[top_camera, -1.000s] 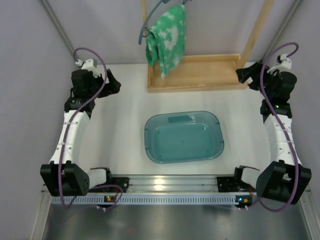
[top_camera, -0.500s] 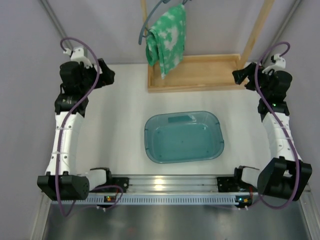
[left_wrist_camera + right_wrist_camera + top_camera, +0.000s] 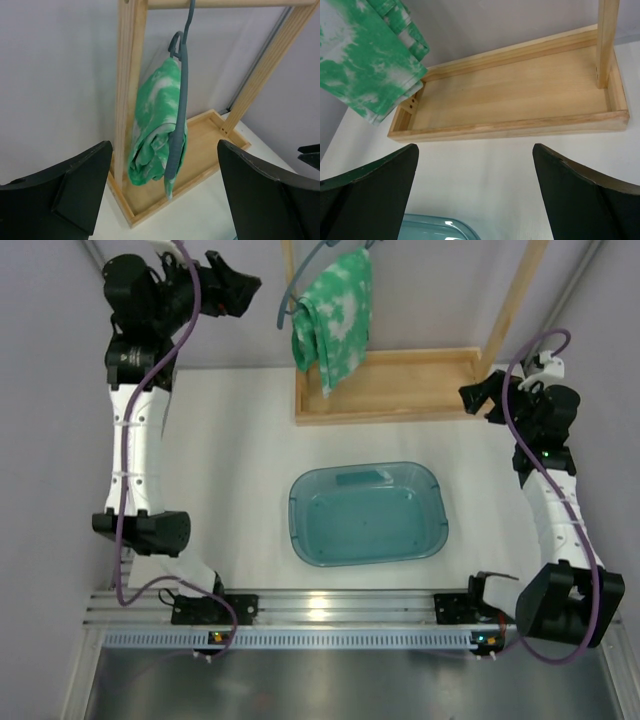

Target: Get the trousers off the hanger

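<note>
Nothing of the task is done yet, judging from how things lie. The wooden rack (image 3: 400,412) stands at the top centre of the overhead view. The teal basin (image 3: 440,515) sits in the middle of the frame, with nothing on its floor.

The trousers (image 3: 152,135) hang folded over the hanger (image 3: 183,90), bunched against the rack's left post. Their lower end hangs just above the rack's base tray. The hanger's hook is over the rack's top bar, at the top edge of the left wrist view.

The left gripper (image 3: 240,288) is in the upper left of the overhead frame, near the garment but apart from it. Its fingers (image 3: 80,185) are spread wide with nothing between them. The right gripper (image 3: 475,400) hovers at the right edge, beside the tray's right end. It too is spread wide and empty, well apart from the cloth.

What is left is all of it: reaching in, gripping the cloth and drawing it off the hanger.
</note>
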`<state>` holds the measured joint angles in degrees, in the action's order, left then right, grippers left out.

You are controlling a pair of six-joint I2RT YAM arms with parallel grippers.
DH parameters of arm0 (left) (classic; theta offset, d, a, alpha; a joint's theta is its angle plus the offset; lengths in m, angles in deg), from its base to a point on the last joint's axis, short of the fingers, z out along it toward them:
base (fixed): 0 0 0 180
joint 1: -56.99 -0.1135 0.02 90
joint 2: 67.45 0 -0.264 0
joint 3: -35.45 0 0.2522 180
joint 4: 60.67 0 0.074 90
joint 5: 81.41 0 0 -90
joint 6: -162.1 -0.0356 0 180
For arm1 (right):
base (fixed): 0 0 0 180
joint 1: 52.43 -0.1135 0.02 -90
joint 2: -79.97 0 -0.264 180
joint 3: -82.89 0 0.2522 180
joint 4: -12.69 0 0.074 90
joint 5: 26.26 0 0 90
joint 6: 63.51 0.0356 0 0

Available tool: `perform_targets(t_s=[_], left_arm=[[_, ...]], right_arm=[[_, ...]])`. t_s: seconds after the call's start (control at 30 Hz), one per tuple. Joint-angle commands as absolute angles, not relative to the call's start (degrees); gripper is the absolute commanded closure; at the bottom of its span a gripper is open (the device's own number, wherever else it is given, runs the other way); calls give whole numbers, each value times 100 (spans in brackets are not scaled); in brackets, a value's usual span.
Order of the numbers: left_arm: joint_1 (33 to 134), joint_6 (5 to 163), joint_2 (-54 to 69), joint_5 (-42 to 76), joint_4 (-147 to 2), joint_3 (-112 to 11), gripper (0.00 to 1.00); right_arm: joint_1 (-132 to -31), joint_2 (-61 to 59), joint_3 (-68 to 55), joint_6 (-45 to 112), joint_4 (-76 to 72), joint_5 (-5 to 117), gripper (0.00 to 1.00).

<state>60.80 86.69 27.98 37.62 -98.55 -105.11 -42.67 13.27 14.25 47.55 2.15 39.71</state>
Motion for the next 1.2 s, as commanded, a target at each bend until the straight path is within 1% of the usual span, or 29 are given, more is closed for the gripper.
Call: perform_targets(t_s=[0.0,0.07,0.13,0.27,0.37,0.4,0.53,0.73,0.77,0.83,0.97,1.1,1.17], left_arm=[[6418,8459,3404,3998,-9878,-11032,9],[6753,8222,3537,3656,-9878,-11146,10],[6928,8186,3722,3487,-9721,-11199,14],[6947,8554,3924,3469,-9396,-11199,22],[6991,8660,4073,3539,-9333,-11199,24],[7043,8634,4109,3452,-9325,-11190,24],[7227,8406,4153,3031,-9289,-11199,31],[7369,8326,4285,2732,-9201,-11208,34],[7386,8335,4337,2679,-9184,-11208,37],[7395,8379,4381,2660,-9097,-11217,40],[7395,8449,4460,2590,-8929,-11243,48],[7404,8397,4566,2555,-8894,-11322,49],[7404,8379,4584,2502,-8850,-11313,62]], right_arm=[[-4355,1642,1525,4653,385,3878,1],[-4373,1704,1534,4653,385,3843,1],[-4390,1730,1534,4653,367,3826,0],[-4425,1748,1560,4679,394,3764,0],[-4443,1774,1560,4671,367,3764,1],[-4461,1792,1569,4671,367,3773,1],[-4531,1827,1595,4618,350,3843,1],[-4619,1853,1586,4530,297,3904,1],[-4636,1862,1586,4521,288,3931,1],[-4637,1949,1621,4478,262,3949,1],[-4637,2099,1692,4460,218,3984,1],[-4637,2205,1639,4390,95,4045,1],[-4637,2205,1595,4354,-1,4028,1]])
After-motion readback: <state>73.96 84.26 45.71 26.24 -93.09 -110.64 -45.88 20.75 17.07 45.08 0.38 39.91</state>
